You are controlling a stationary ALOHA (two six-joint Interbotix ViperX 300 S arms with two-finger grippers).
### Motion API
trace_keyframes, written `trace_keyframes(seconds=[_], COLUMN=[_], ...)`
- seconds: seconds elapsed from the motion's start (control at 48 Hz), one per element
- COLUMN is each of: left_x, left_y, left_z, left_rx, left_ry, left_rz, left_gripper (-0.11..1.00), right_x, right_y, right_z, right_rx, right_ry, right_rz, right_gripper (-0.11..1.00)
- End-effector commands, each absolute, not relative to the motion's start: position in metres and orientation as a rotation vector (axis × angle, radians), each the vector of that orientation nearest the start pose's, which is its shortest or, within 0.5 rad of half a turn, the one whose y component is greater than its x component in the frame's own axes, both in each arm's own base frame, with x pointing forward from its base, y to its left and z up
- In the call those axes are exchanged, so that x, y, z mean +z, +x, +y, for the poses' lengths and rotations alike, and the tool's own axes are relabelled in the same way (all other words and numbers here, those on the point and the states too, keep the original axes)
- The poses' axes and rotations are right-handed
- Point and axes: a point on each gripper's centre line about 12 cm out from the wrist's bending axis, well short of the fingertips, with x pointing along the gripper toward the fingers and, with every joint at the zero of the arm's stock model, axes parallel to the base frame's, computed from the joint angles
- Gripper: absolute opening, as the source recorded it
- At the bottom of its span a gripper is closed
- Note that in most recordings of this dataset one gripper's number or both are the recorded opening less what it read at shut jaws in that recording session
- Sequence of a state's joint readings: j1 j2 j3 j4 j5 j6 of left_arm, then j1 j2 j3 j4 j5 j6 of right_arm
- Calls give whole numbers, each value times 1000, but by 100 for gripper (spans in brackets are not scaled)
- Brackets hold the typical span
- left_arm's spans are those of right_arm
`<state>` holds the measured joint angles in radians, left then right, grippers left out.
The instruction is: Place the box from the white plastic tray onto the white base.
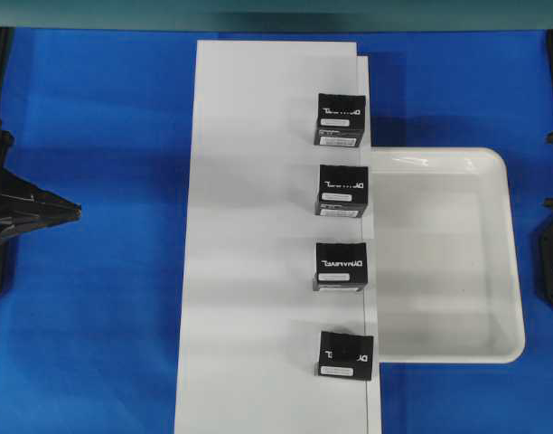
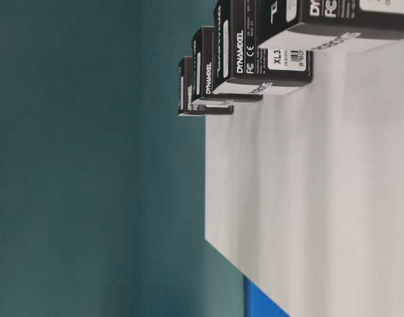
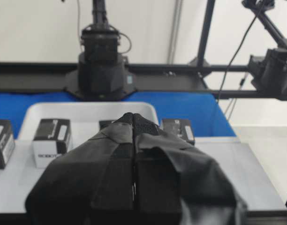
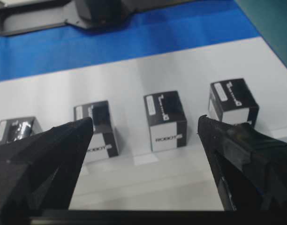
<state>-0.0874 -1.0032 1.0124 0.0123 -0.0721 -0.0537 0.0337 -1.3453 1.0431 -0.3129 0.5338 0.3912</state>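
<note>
Left gripper [image 3: 133, 123] fingers pressed together, right gripper [image 4: 146, 127] fingers spread wide. The box [image 1: 344, 354] sits on the white base [image 1: 249, 235], last of four; white plastic tray [image 1: 502, 262] beside it.

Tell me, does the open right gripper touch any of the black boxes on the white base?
Apart. In the right wrist view the right gripper stands open, its fingers nearer the camera than the boxes, with bare white base between.
</note>
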Motion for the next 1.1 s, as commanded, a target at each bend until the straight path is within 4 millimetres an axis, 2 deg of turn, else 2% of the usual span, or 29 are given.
trace_keyframes(seconds=[0.0,1.083], left_x=[353,354], left_y=[196,193], left_z=[-18,-17], left_rx=[-92,-92], left_ry=[-44,-46], left_rz=[-89,-99], left_gripper=[-7,-7], right_x=[318,319], right_y=[124,125], right_z=[-14,-12], right_rx=[-130,-115], right_ry=[92,93], right_rz=[186,148], right_gripper=[99,99])
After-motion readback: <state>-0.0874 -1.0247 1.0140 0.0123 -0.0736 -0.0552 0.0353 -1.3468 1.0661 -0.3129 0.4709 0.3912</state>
